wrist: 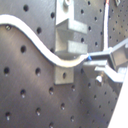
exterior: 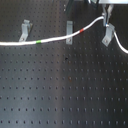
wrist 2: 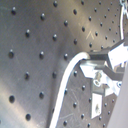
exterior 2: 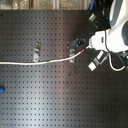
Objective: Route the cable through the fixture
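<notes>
**Cable held at the last clip**

While the long thin white cable (exterior: 55, 38) trails away sideways from my gripper (exterior: 105, 21), I have the jaws clamped on it just above the third grey metal clip (exterior: 107, 36), unthreaded.

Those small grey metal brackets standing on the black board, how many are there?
3 in the first exterior view: one grey metal bracket at the first exterior view's left, one in the middle, one at its right beside the end effector. The arm may hide others.

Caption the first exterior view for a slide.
Thin white cable with green and red bands draped past three grey metal clips on black perforated board.
</notes>
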Robot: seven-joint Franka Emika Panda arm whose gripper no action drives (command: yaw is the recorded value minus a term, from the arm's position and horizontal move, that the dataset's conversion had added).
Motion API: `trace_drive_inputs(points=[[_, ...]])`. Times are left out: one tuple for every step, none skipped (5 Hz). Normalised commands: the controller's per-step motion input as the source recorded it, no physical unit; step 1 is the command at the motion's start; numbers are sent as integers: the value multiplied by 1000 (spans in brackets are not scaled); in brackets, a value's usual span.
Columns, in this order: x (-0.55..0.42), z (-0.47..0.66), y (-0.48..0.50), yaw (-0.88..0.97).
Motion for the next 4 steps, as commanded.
trace_drive_inputs(points=[[5,-499,-182,-40],[62,-749,-279,-383],[161,-719,27,-411],[283,9,287,0]])
